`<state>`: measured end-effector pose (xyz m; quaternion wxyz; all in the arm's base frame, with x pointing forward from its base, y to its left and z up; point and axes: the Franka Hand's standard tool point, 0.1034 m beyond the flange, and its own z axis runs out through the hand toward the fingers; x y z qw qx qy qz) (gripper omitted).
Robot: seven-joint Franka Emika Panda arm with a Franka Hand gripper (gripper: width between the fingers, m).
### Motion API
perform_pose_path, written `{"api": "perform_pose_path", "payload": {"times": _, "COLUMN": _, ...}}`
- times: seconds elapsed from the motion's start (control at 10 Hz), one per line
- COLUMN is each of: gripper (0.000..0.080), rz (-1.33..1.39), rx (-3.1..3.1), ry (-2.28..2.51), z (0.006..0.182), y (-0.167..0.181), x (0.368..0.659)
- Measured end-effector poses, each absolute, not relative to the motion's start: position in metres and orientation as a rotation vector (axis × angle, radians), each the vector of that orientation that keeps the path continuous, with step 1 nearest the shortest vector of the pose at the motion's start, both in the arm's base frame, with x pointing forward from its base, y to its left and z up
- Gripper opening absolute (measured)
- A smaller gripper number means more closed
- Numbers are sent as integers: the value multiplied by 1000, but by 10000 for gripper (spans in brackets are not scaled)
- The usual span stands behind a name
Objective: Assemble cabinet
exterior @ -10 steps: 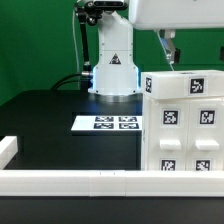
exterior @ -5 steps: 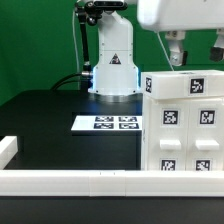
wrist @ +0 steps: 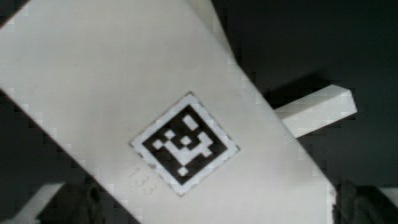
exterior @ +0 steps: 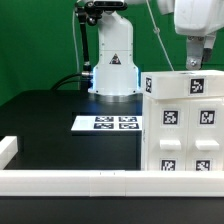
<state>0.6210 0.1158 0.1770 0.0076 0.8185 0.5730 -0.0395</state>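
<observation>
The cabinet (exterior: 185, 125) is a large white block with several black-and-white tags, standing at the exterior view's right. My gripper (exterior: 192, 62) hangs just above its top edge, near the right end. In the wrist view a white tagged face of the cabinet (wrist: 125, 90) fills most of the picture. My gripper (wrist: 210, 205) is open, with a dark fingertip (wrist: 50, 205) on one side and the other finger on the far side of that face. The fingers do not press on it. A white bar (wrist: 320, 105) sticks out beside the face.
The marker board (exterior: 106, 123) lies flat on the black table in front of the robot base (exterior: 112, 65). A low white wall (exterior: 70, 180) runs along the front edge, with a short white block (exterior: 8, 148) at the exterior view's left.
My gripper has stayed above the cabinet's top. The cabinet has not moved.
</observation>
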Motion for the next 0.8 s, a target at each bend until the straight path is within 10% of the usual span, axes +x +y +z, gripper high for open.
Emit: {"api": "perform_pose_path", "payload": {"times": 0.8, "gripper": 649, "rz": -70, "rx": 1822, "ry": 2475, "z": 164, "y": 101, "x": 631}}
